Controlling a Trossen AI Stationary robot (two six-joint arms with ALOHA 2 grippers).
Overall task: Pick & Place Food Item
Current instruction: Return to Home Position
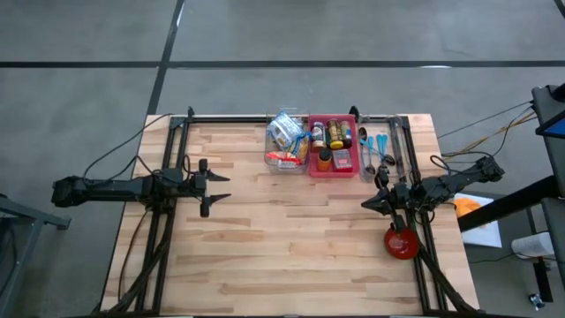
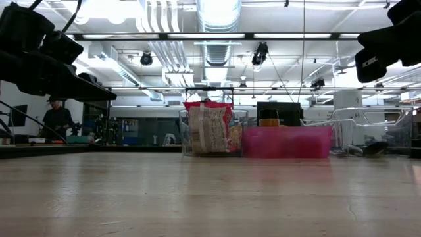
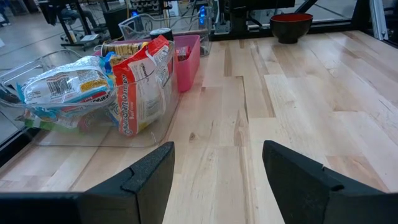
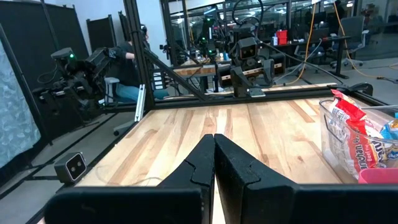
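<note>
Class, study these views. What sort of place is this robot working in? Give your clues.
Most likely a robotics lab in an open industrial hall: exposed ceiling ducts and strip lights, a bare concrete floor, and a person at a far workbench.

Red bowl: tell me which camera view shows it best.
The high view: the red bowl is seen from above, near the table's right edge. The left wrist view shows its side, far across the table. The low and right wrist views miss it.
</note>
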